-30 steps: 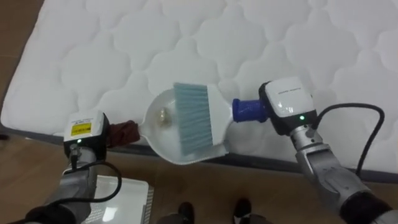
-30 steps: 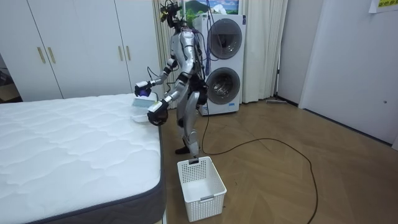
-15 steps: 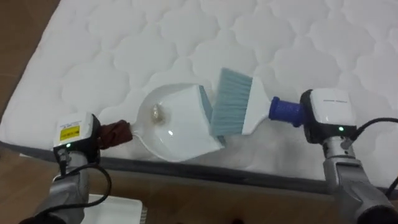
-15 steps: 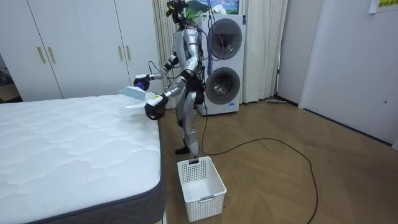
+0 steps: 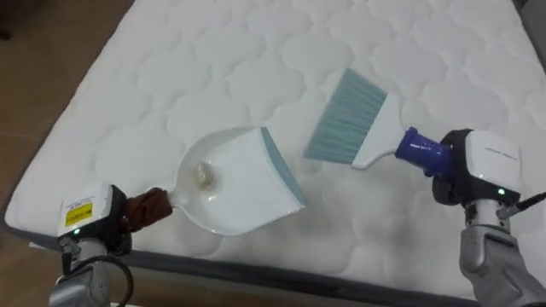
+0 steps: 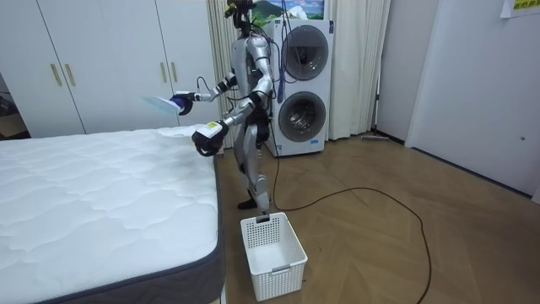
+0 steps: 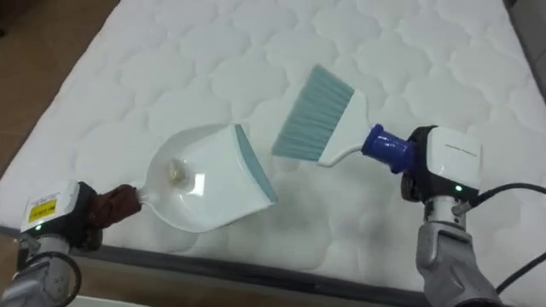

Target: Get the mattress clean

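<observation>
Left hand (image 5: 101, 220): closed round the dark handle of the dustpan (image 5: 235, 183), at the near edge of the bed (image 5: 213, 68).
Dustpan: white, reaching rightward from the left hand over the bed; a small pale scrap (image 5: 202, 175) lies inside it.
Right hand (image 5: 465, 170): wrapped round the blue handle of the brush (image 5: 350, 119).
Brush: slants up and left from the right hand, its bristles apart from the dustpan's lip.
Robot: stands upright beside the bed, with a white basket (image 6: 272, 253) on the floor near its feet.
</observation>
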Robot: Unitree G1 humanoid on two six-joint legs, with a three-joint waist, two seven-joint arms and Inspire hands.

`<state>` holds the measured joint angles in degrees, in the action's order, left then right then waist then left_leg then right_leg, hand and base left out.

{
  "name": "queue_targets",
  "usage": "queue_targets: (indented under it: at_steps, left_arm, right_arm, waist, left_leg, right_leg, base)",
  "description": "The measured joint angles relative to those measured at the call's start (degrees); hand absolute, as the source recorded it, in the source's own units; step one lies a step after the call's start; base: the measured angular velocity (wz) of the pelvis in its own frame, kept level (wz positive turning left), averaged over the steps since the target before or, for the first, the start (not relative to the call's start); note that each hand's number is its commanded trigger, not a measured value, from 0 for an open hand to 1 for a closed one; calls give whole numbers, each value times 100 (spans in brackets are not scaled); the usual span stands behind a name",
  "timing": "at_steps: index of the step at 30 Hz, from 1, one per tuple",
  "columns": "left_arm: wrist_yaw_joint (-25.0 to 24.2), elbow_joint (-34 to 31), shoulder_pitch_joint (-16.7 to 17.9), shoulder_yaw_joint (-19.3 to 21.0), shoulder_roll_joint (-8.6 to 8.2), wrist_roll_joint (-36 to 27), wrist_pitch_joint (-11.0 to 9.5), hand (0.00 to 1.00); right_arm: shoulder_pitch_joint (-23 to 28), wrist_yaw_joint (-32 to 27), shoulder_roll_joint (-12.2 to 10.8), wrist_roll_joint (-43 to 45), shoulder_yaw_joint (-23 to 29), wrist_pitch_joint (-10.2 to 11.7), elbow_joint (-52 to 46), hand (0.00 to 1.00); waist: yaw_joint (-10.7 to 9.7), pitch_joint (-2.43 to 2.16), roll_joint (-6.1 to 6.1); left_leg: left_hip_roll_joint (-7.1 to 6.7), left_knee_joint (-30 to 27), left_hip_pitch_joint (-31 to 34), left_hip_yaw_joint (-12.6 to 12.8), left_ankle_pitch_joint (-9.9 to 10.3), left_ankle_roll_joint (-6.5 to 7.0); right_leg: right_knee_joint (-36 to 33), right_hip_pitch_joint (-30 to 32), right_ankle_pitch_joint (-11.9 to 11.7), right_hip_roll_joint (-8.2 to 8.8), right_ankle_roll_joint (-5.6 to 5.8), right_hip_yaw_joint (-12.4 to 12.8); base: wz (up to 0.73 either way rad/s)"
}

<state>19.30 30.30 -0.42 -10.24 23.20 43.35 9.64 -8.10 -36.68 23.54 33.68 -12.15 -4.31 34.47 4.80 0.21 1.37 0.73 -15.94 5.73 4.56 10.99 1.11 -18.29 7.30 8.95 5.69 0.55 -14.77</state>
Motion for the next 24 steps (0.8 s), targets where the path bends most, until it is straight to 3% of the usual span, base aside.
queue_targets:
  at_steps: [5, 8, 13, 17, 21, 24]
  left_arm:
    - [-253, -226, 141, 70, -2, 158, 53, 100]
    - [-455, -225, 141, 88, -2, 224, 122, 100]
    - [-531, -243, 206, 199, -13, 230, 125, 100]
    - [-620, -624, 539, 510, -88, 230, 117, 100]
    - [-643, -719, 554, 567, -106, 230, 73, 100]
    - [-648, -721, 542, 570, -120, 229, -7, 100]
  right_arm:
    - [360, -1, -13, -811, 277, -38, -327, 0]
    - [382, 8, -37, -1013, 276, -36, -355, 0]
    - [391, 102, -42, -1243, 349, -43, -441, 0]
    - [407, 115, -58, -1430, 410, -40, -810, 0]
    - [409, 115, -85, -1772, 433, -26, -855, 0]
    - [438, 115, -125, -1811, 434, -37, -842, 0]
  waist:
    - [-147, -6, -9]
    - [-141, -1, -32]
    - [-158, -8, -101]
    - [-119, -19, -154]
    - [-85, -16, -159]
    - [-54, -9, -223]
  left_leg:
    - [22, -27, -39, 14, 0, 0]
    - [13, -72, -51, 2, -1, 1]
    - [-35, -37, -157, -13, -2, 4]
    - [-45, 54, -244, -1, -2, 5]
    - [-62, 44, -238, 11, 0, 15]
    - [-74, 4, -247, 55, 33, 69]
  right_leg:
    - [292, -460, 50, 56, 62, -592]
    - [366, -623, 77, 73, 99, -745]
    - [368, -869, 167, 109, 191, -731]
    - [368, -972, 178, 123, 208, -763]
    - [322, -1046, 180, 161, 214, -808]
    - [27, -1031, 225, 248, 286, -800]
  base:
    - [58]
    - [36]
    - [42]
    - [17]
    - [23]
    - [26]
